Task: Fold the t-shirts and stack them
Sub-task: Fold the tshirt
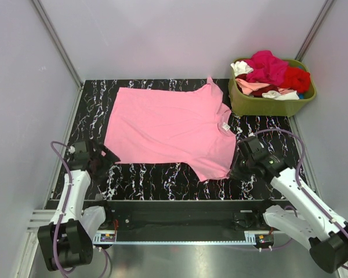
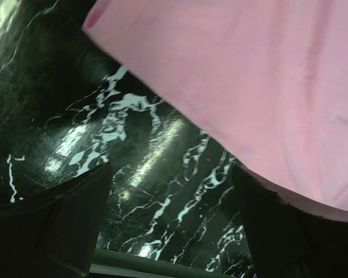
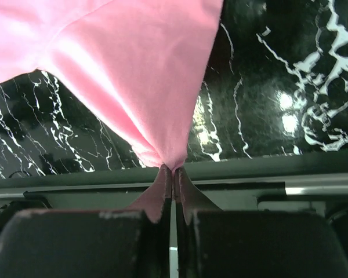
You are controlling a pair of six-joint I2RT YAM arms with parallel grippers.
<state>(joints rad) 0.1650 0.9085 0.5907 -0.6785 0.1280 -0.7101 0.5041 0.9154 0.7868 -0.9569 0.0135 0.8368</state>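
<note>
A medium pink t-shirt (image 1: 168, 124) lies spread flat on the black marbled table (image 1: 156, 176), collar to the right. My right gripper (image 1: 235, 169) is shut on the tip of its near sleeve; the right wrist view shows the pink cloth (image 3: 133, 75) pinched between the closed fingers (image 3: 162, 191). My left gripper (image 1: 107, 155) is open at the shirt's near left hem corner; in the left wrist view the pink hem (image 2: 249, 87) lies just beyond the spread fingers (image 2: 69, 220), over the right one. More tees, magenta (image 1: 267, 66), red (image 1: 297, 79), pale pink and white, are piled in the tub.
An olive-green plastic tub (image 1: 267, 104) stands at the back right corner of the table. Grey walls close in on the left, back and right. A metal rail (image 1: 180, 220) runs along the near edge between the arm bases.
</note>
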